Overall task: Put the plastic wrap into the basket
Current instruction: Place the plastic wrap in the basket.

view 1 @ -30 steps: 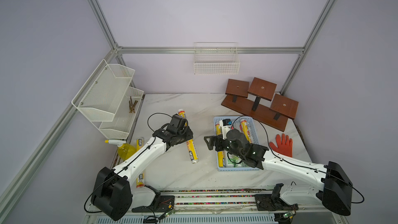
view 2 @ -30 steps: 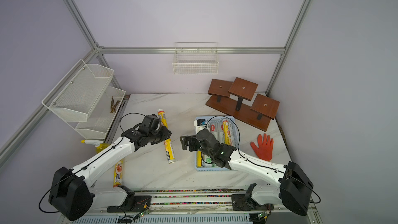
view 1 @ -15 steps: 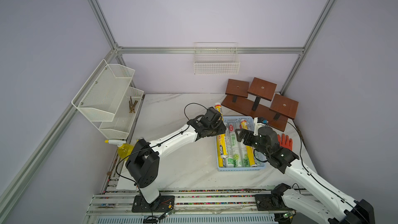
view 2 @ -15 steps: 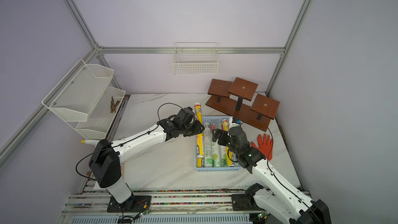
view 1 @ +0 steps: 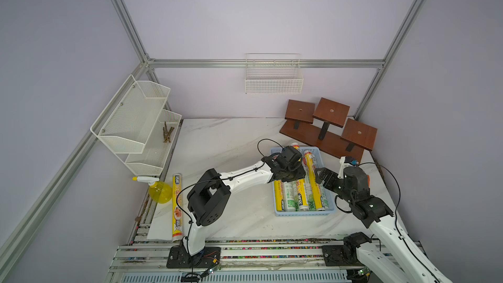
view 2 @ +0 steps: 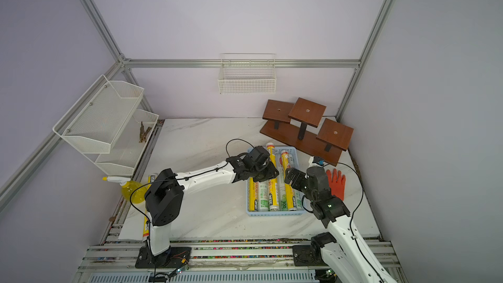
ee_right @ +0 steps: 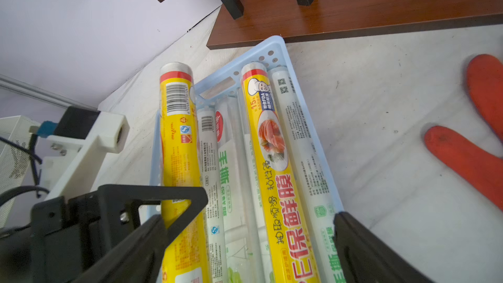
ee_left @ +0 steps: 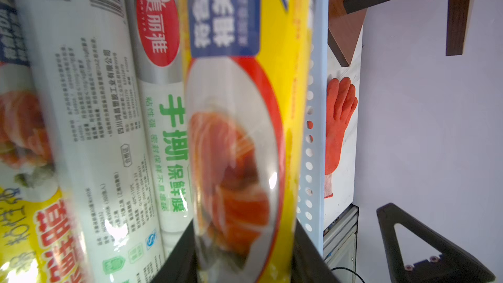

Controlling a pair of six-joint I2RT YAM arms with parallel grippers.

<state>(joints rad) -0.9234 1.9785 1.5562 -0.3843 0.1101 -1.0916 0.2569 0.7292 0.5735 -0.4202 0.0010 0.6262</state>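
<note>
The left fingers (ee_left: 179,257) clamp a yellow plastic wrap roll (ee_left: 245,132) above the filled blue basket (view 1: 302,215); the right fingers (ee_right: 362,249) gape empty at its side, on a white marbled worktop (view 1: 231,142) within lilac walls (view 1: 272,23).

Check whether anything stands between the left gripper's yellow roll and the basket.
Nothing foreign. The left gripper holds the yellow roll over the basket; only rolls already inside lie beneath. The open right gripper hovers at the basket's right side, not under the roll.

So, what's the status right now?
Left hand shut on yellow roll over basket. Right hand open alongside. One loose roll on table. Nothing blocking.
</note>
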